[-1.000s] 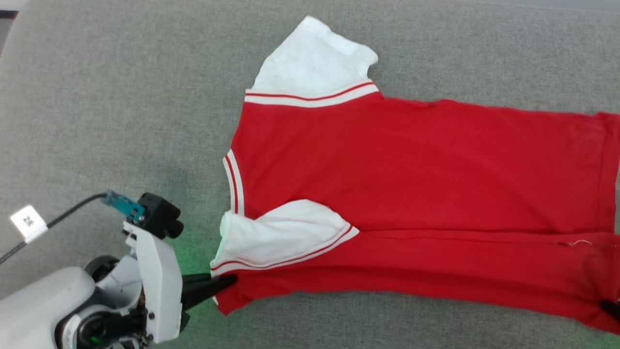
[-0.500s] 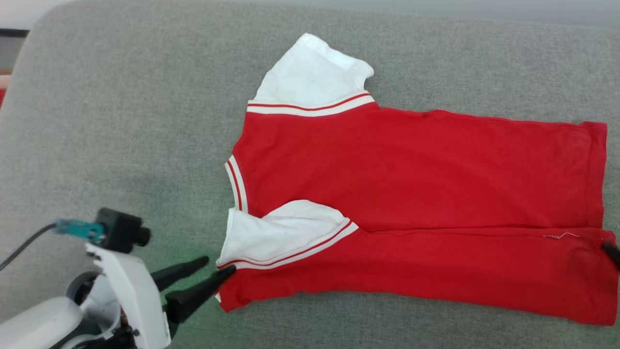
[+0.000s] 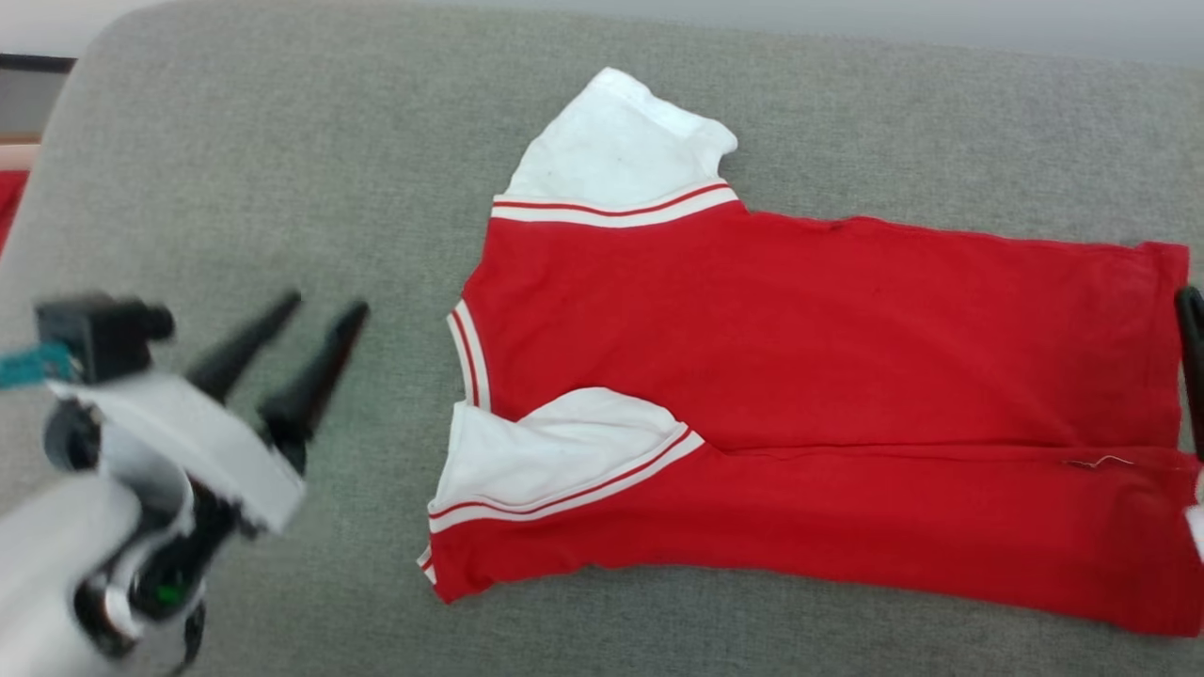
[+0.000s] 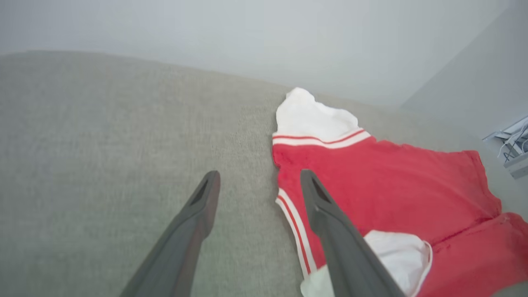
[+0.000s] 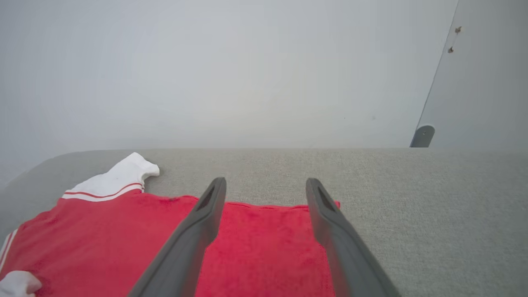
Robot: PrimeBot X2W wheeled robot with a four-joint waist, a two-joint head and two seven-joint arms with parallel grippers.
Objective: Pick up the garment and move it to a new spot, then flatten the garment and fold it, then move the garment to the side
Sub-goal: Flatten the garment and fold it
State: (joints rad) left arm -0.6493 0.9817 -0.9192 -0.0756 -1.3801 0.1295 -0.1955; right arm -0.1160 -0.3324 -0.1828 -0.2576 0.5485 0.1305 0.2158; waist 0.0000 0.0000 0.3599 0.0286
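Observation:
The garment (image 3: 800, 329) is a bright red shirt with white sleeves and striped trim, lying flat on the grey padded surface (image 3: 235, 188) with its collar to the left. Its near long edge is folded over the body, and the near sleeve (image 3: 555, 461) is tucked inward. My left gripper (image 3: 324, 303) is open and hangs above bare surface left of the collar, clear of the cloth; the same gripper (image 4: 260, 175) has the collar trim beside its right finger. My right gripper (image 5: 266, 183) is open over the hem end of the garment (image 5: 103, 231), holding nothing.
The padded surface rounds off at its left end (image 3: 56, 141). A pale wall runs behind it. White equipment with cables (image 4: 513, 148) sits beyond the far right, and a grey post (image 5: 421, 136) stands behind the surface.
Both grippers have opened and let go of the garment's folded near edge. The left gripper has risen and drawn back to the left, and the right finger has moved up along the hem. The camera has shifted.

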